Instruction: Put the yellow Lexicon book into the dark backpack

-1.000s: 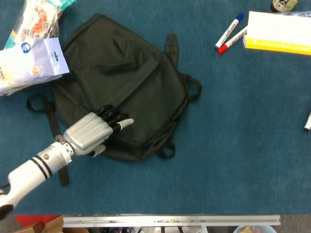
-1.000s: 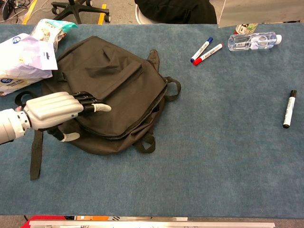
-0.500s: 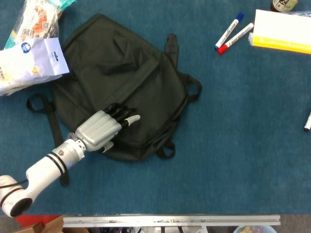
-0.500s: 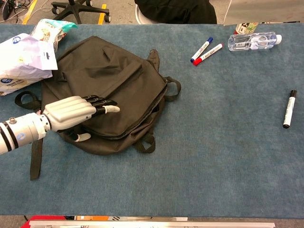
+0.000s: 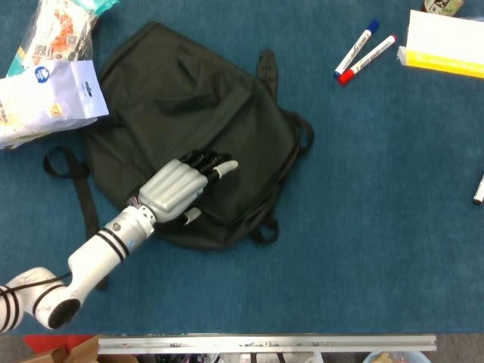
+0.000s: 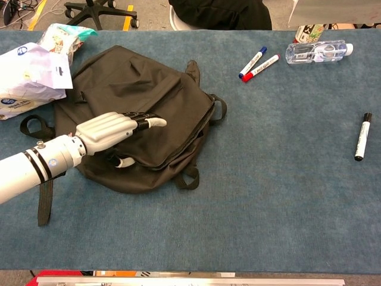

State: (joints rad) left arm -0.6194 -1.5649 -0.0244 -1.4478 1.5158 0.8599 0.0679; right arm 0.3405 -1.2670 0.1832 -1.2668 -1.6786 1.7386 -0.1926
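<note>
1 left hand rests on the backpack.

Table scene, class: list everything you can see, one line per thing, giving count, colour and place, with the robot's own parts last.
backpack: one, dark, left-centre of the table
book: one, white with a yellow edge, far right corner, both views
markers: two, blue-capped and red-capped, far side, right of the backpack
black marker: one, right edge
bottle: one, clear, lying at the far right
packets: white and printed plastic, far left; count unclear
table: one, blue cloth
left hand: one, grey, fingers extended, resting on the backpack
</note>
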